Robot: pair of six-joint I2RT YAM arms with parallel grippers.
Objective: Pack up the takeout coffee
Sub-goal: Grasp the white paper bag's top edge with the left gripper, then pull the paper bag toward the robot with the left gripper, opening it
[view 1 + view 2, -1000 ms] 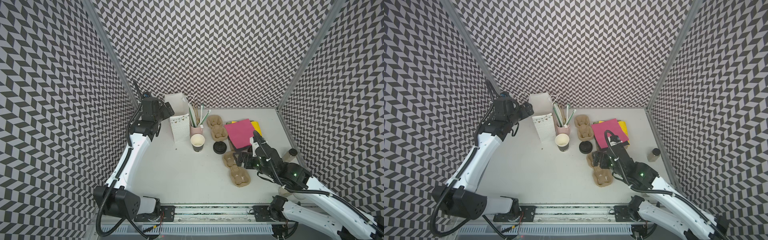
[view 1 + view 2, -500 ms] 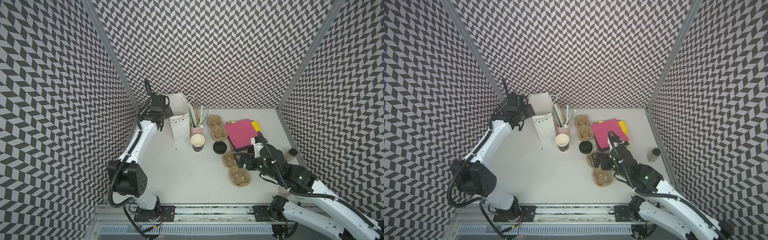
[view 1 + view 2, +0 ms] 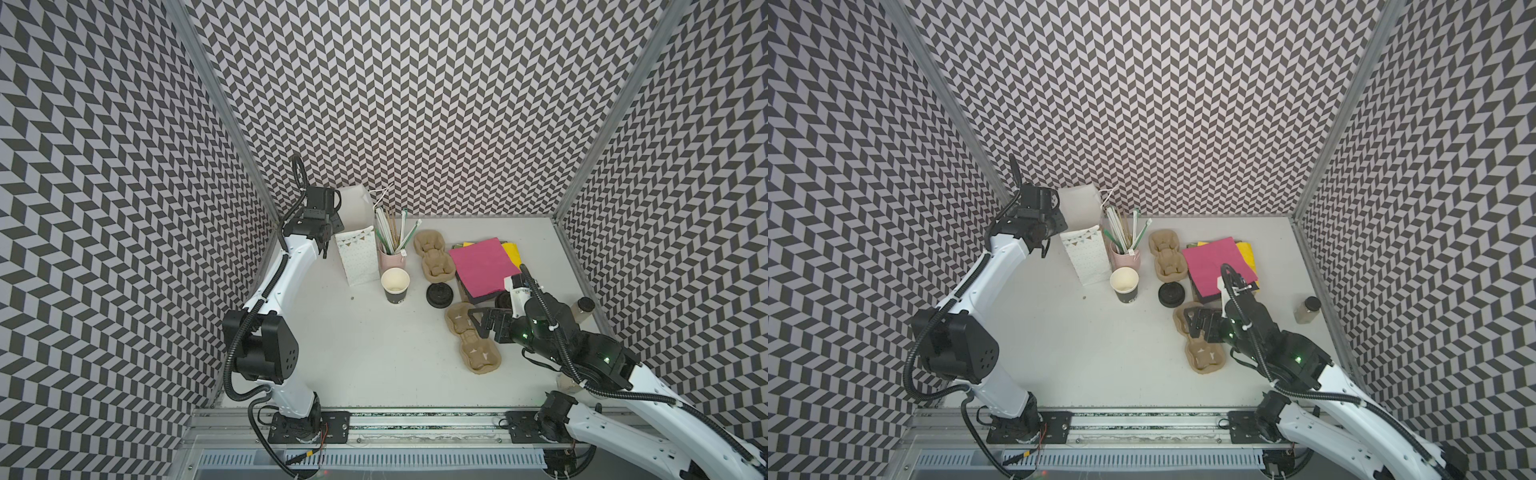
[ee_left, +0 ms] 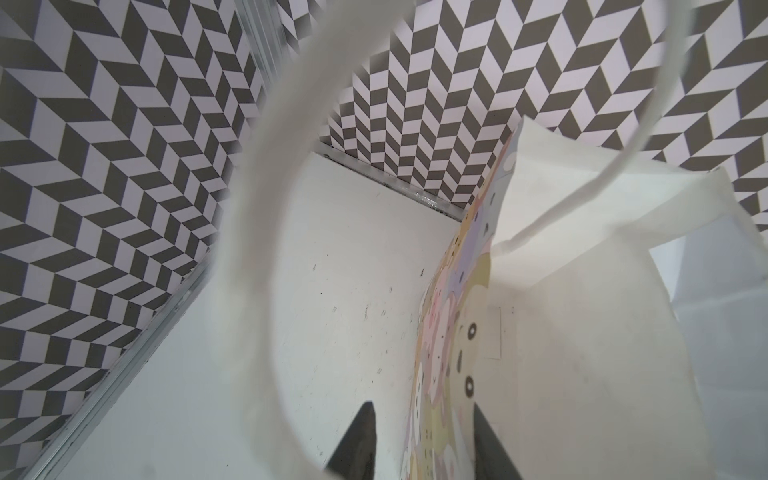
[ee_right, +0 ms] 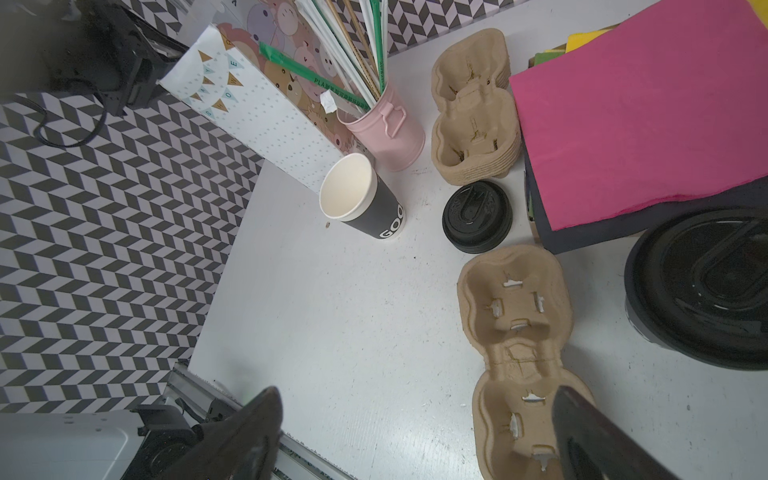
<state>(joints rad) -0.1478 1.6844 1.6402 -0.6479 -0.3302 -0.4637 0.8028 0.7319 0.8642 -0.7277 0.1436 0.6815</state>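
Currently unpacked: the takeout coffee (image 5: 698, 286), a dark grey paper cup under a black domed plastic lid

At far left, the left hand (image 3: 331, 235) is at the rim of a tall white paper bag (image 3: 358, 259) with bunting print and cord handles. In the left wrist view its black fingers (image 4: 359, 440) stand a little apart on either side of the bag's cartoon-printed wall. A strip of bare white surface (image 3: 374, 365) shows between one finger and the paper. Just beside the bag stands a pink metal tin (image 3: 391, 259) of straws and sticks. In front of the tin is an open dark paper cup (image 3: 395, 282) with a cream inside. Next come a stack of brown pulp cup carriers (image 3: 434, 259), a loose black lid (image 3: 439, 295) and a single brown pulp carrier (image 3: 473, 345) lying flat. Behind that carrier lies a pile of paper napkins (image 3: 484, 266), magenta on top. The coffee stands upright at the pile's near edge, close to the single carrier. The right hand (image 3: 483, 323) hovers over that carrier, fingers spread wide and holding nothing. A small tan bottle (image 3: 582, 309) with a black cap stands at far right.
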